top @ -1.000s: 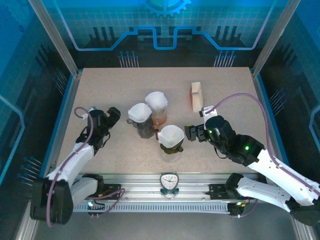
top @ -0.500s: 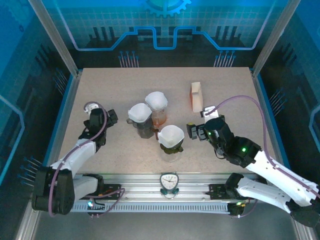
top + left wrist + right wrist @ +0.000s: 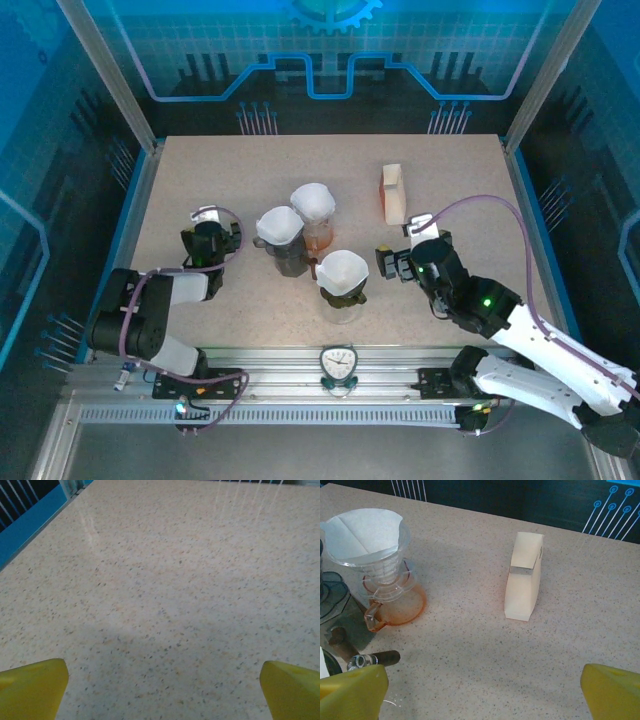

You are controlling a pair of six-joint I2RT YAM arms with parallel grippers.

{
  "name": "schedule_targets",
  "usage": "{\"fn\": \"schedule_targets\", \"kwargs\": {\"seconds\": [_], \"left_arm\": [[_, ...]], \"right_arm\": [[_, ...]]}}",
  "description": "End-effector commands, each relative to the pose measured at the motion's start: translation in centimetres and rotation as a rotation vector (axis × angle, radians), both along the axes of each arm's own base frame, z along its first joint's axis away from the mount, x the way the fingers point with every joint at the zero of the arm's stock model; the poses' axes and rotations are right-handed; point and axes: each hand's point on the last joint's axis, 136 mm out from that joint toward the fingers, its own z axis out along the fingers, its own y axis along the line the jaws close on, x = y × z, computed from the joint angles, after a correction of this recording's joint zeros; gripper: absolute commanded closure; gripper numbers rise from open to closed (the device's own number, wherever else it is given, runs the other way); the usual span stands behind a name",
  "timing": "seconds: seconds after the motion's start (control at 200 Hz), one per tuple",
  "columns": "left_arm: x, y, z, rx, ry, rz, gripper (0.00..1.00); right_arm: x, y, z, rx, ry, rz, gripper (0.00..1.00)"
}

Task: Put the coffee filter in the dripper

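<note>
Coffee filter [image 3: 343, 268]: white paper cone, seated in the near dripper [image 3: 341, 291], about mid-table [image 3: 200, 170]. Two more drippers sit just behind it, the dark dripper [image 3: 285, 255] to the left and the orange dripper [image 3: 316, 238] farther back. Each is also lined with white paper.

Judgement: every dripper in sight looks loaded. If another filter is wanted, the likely source is the beige pack [image 3: 393, 193], which looks like folded paper stock. Its contents cannot be confirmed.

Right claw [image 3: 386, 265]: spread wide, nothing between the fingers. It sits well above the table just right of the near dripper, not touching it. In the right wrist view the yellow fingertips [image 3: 352, 692] show at the lower corners with bare table between them.

Key relation: the beige pack stands straight to the far side of the right claw. In the wrist view it sits a shade right of the centre line. It is upright and narrow, with its long axis running near to far, almost in line with the claw's reach. Its thin width lies across the finger gap, which should suit a pinch. The orange dripper lies far-left of this claw.

Left claw [image 3: 215, 238]: spread too and empty, on the left side of the table, facing bare surface. The drippers lie between it and the beige pack, so the right arm is clearly nearer.
</note>
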Motion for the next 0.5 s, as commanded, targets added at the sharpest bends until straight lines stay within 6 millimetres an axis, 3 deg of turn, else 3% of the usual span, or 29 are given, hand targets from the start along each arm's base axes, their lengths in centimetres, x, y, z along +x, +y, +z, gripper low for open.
{"fn": "schedule_targets", "kwargs": {"seconds": [0.0, 0.12, 0.16, 0.205, 0.265, 0.495], "left_arm": [[0.5, -0.4, 2.4, -0.013, -0.128, -0.060, 0.01], [0.9, -0.1, 1.8, -0.068, -0.099, -0.082, 0.01], [0.3, -0.4, 0.6, -0.066, -0.095, -0.096, 0.01], [0.4, -0.4, 1.7, -0.047, -0.193, -0.104, 0.01], [0.3, -0.3, 0.9, -0.072, -0.113, -0.093, 0.01], [0.7, -0.5, 1.1, -0.054, -0.129, -0.104, 0.01]], "right_arm": [[1.0, -0.9, 0.2, -0.014, -0.043, -0.063, 0.00], [1.6, -1.1, 0.6, -0.018, -0.084, -0.086, 0.00], [1.8, -1.2, 0.7, -0.027, -0.092, -0.088, 0.00], [2.0, -1.6, 0.7, -0.040, -0.091, -0.103, 0.00], [2.4, -2.5, 0.6, -0.048, -0.089, -0.140, 0.00], [4.7, -5.9, -0.4, -0.028, -0.109, -0.237, 0.00]]}}
